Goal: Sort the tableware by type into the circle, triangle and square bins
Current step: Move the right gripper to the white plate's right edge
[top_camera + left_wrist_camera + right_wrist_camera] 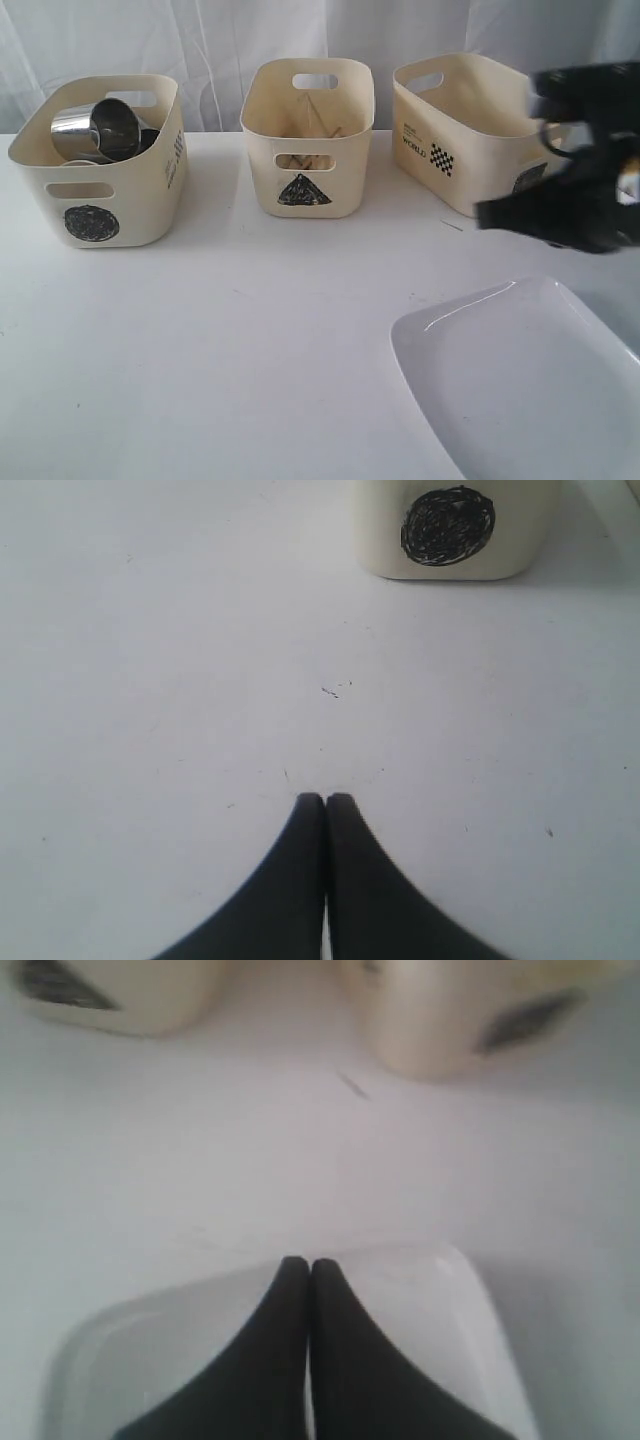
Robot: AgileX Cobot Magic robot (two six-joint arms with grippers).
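The large white plate (520, 380) lay on the worktop (230, 330) (apparently the last unsorted piece), which likely explains why the right claw (308, 1265), pressed together and empty, hung above it; the left claw (325, 800) was likewise closed.

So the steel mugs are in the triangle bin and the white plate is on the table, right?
No: the steel mugs sit in the circle bin, as the exterior view shows. The white plate is on the table.
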